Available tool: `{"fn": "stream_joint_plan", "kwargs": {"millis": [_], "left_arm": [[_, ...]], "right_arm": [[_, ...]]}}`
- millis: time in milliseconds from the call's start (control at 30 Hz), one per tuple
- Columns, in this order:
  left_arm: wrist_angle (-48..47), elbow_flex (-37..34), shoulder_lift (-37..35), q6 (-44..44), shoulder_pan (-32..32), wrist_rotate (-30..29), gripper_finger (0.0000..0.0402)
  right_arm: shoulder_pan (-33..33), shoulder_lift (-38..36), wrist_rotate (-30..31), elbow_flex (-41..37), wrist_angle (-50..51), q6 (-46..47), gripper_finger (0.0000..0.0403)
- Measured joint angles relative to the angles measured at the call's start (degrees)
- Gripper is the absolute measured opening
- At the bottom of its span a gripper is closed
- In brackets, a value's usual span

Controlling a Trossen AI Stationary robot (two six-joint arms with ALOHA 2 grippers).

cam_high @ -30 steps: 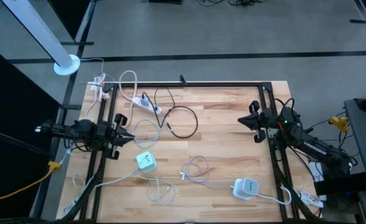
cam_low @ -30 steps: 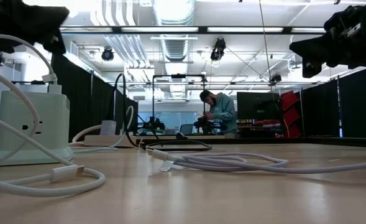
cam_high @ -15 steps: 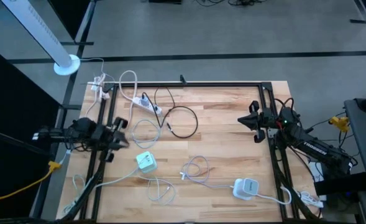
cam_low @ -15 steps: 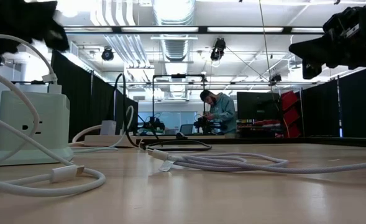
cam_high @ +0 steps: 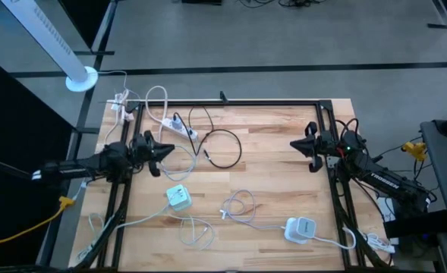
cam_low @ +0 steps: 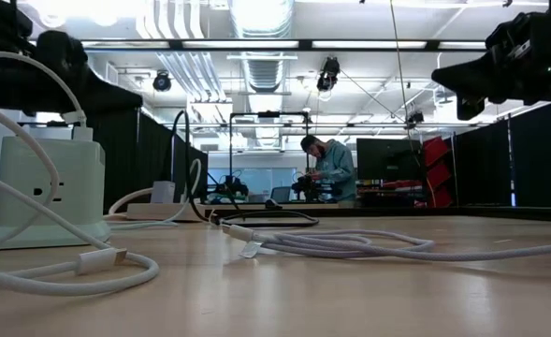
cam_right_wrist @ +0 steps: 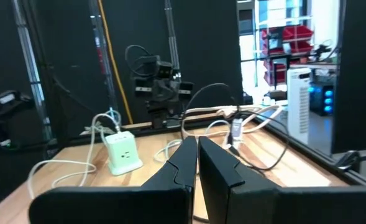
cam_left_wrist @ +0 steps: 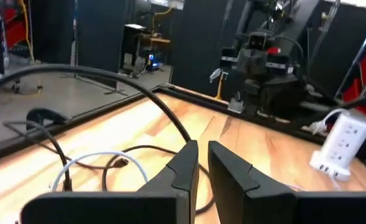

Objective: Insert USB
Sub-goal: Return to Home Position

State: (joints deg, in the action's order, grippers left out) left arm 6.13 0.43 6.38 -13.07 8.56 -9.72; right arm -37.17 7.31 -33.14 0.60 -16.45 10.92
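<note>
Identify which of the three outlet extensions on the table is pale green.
The cube on the left arm's side. The long strip is white, as is the rounded block on the right arm's side.

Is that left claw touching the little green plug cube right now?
Apart. The high view shows the left gripper off to one side of the green outlet cube, with a clear strip of bare table between them.

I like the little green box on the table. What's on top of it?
A white plug sticks up from the top of the green box, near one edge. The plug covers the socket it sits in, so that cannot be seen.
</note>
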Motion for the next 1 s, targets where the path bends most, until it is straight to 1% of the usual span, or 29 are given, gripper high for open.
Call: {"fn": "stream_joint_plan", "kwargs": {"millis": [167,233,400,567,667,733,833,933,1000], "left_arm": [[3.0,0.0,-0.5,6.5,0.0,4.6,0.0025],[2.5,0.0,-1.6,7.6,0.0,4.8,0.0025],[-2.3,0.0,-6.4,6.9,0.0,4.9,0.0025],[-4.4,0.0,-6.4,4.1,-0.3,6.3,0.0025],[-3.7,0.0,-6.4,4.4,-0.4,6.3,0.0025],[-2.6,0.0,-6.4,4.6,-0.7,6.3,0.0025],[-0.4,0.0,-6.4,4.6,-1.5,7.7,0.0025],[1.2,0.0,-6.4,5.1,-2.9,7.8,0.0025],[1.7,0.0,-6.4,5.1,-4.2,7.8,0.0025]], "right_arm": [[0.0,0.0,0.2,0.0,1.2,-1.9,0.0],[0.0,0.0,0.2,0.0,1.7,-2.3,0.0],[0.0,0.0,0.2,0.0,1.2,-3.4,0.0],[0.0,0.7,-0.3,0.0,1.2,-4.6,0.0],[0.0,0.8,-3.7,0.0,1.2,-5.6,0.0],[0.0,0.7,-5.5,0.0,1.2,-4.4,0.0],[0.0,0.6,-5.6,0.0,1.9,-3.0,0.0],[0.0,0.6,-5.5,0.0,4.9,-3.8,0.0],[0.1,0.6,-5.1,0.0,5.1,-3.1,0.0]]}}
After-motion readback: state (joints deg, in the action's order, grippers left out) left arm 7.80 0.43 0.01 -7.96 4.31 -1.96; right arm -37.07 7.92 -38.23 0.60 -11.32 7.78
